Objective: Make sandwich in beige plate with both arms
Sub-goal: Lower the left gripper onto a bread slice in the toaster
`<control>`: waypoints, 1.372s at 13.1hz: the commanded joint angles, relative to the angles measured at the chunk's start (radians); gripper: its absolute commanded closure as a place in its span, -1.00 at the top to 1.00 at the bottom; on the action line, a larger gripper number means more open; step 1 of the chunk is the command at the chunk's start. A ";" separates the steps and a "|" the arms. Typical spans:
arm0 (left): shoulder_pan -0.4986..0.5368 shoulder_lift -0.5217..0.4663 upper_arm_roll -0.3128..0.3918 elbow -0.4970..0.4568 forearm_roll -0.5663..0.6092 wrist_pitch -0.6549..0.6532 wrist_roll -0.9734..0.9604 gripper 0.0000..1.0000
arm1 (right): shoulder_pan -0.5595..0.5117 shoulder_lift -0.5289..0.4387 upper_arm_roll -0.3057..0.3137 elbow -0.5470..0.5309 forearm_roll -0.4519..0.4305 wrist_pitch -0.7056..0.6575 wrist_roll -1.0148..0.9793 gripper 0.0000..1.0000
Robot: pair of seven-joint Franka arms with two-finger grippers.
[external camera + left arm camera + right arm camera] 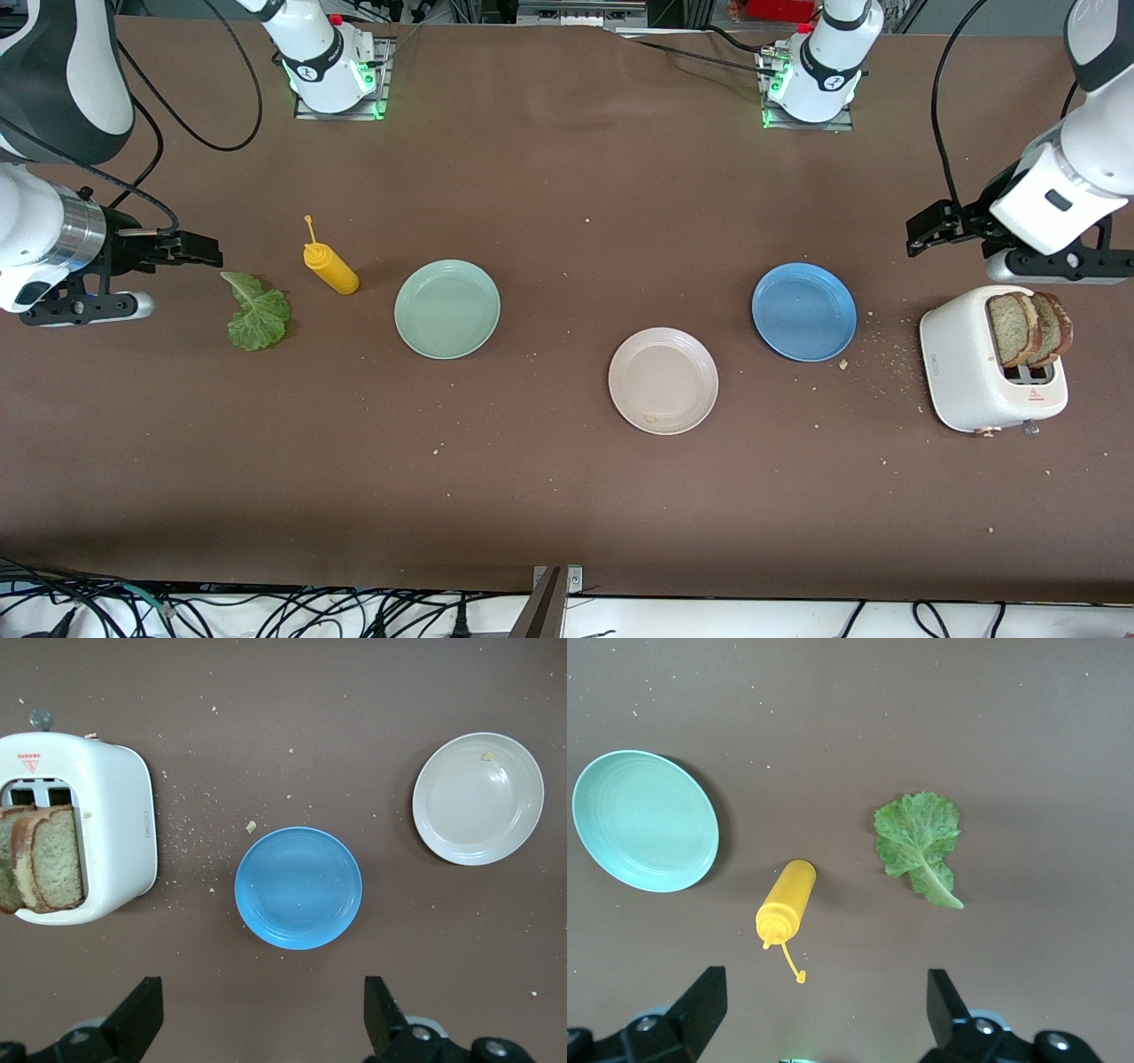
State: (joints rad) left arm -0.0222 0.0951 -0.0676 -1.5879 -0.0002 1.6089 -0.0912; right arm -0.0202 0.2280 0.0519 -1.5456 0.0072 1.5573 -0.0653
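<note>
Brown table (567, 496), bread slices (1028, 330) upright in toaster (974, 390)

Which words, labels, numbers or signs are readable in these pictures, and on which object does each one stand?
No text can be read as words.
Toaster, top: a red triangle warning sign with small print beside it, too small to read.
Toaster, side: a small dark label, too small to read.
Arm bases: a round black emblem on each, not readable.
Plates, yellow bottle, lettuce: none.
</note>
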 commanded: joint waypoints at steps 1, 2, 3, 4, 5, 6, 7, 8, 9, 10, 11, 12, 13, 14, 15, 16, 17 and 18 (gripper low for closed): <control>0.005 0.018 0.003 0.034 0.028 -0.017 0.013 1.00 | -0.001 -0.003 0.003 0.002 0.005 -0.011 0.012 1.00; 0.016 0.020 0.003 0.034 0.029 -0.014 0.014 1.00 | -0.001 -0.001 0.003 0.002 0.005 -0.011 0.012 1.00; 0.036 0.031 0.003 0.034 0.032 -0.009 0.014 1.00 | -0.001 -0.003 0.003 0.002 0.005 -0.011 0.012 1.00; 0.065 0.037 0.003 0.034 0.051 -0.007 0.018 1.00 | -0.001 -0.003 0.003 0.002 0.005 -0.011 0.012 1.00; 0.094 0.044 0.002 0.034 0.066 0.002 0.042 1.00 | -0.001 -0.003 0.003 0.002 0.005 -0.011 0.012 0.99; 0.119 0.055 0.002 0.034 0.071 0.031 0.089 1.00 | -0.001 -0.003 0.003 0.002 0.005 -0.011 0.012 1.00; 0.131 0.063 0.003 0.029 0.071 0.067 0.137 1.00 | -0.001 -0.003 0.003 0.002 0.005 -0.011 0.012 1.00; 0.149 0.077 0.003 0.026 0.069 0.100 0.162 1.00 | -0.001 -0.003 0.003 0.002 0.005 -0.011 0.012 1.00; 0.166 0.093 0.003 0.026 0.071 0.132 0.175 1.00 | -0.001 -0.003 0.003 0.002 0.005 -0.011 0.012 1.00; 0.177 0.115 0.003 0.022 0.071 0.163 0.191 1.00 | -0.001 -0.003 0.003 0.002 0.005 -0.011 0.012 1.00; 0.188 0.139 0.003 0.016 0.071 0.199 0.194 1.00 | -0.001 -0.001 0.003 0.001 0.005 -0.011 0.012 1.00; 0.192 0.155 0.003 0.013 0.071 0.230 0.195 1.00 | -0.001 -0.003 0.003 0.001 0.005 -0.011 0.012 1.00; 0.199 0.167 0.003 0.012 0.084 0.243 0.196 1.00 | -0.001 -0.003 0.003 0.001 0.005 -0.011 0.012 1.00; 0.202 0.181 0.003 0.012 0.124 0.255 0.196 1.00 | -0.001 -0.003 0.003 0.002 0.005 -0.011 0.012 1.00; 0.202 0.205 0.003 0.006 0.165 0.305 0.196 1.00 | -0.001 -0.001 0.003 0.001 0.005 -0.011 0.012 1.00; 0.203 0.221 0.003 -0.012 0.198 0.363 0.196 1.00 | -0.001 -0.003 0.003 0.001 0.005 -0.011 0.012 1.00; 0.215 0.224 0.002 -0.041 0.209 0.405 0.196 1.00 | -0.001 -0.001 0.003 0.001 0.005 -0.011 0.012 1.00; 0.237 0.218 0.002 -0.069 0.210 0.422 0.197 1.00 | -0.001 -0.003 0.003 0.001 0.005 -0.011 0.012 1.00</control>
State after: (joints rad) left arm 0.1771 0.3169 -0.0544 -1.6108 0.1754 1.9774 0.0870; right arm -0.0203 0.2285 0.0519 -1.5460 0.0072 1.5567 -0.0653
